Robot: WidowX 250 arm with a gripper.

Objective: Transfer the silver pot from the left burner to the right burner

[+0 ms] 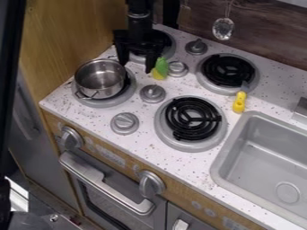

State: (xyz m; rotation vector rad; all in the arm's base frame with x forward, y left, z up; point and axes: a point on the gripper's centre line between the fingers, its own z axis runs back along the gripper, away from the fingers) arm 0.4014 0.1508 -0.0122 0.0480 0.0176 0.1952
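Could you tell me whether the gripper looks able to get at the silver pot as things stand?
Probably yes: the gripper hangs open close to the silver pot, and nothing appears to stand between them.

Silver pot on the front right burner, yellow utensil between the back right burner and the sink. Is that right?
Not quite: the camera view shows the silver pot on the front left burner. The yellow utensil is between the back right burner and the sink.
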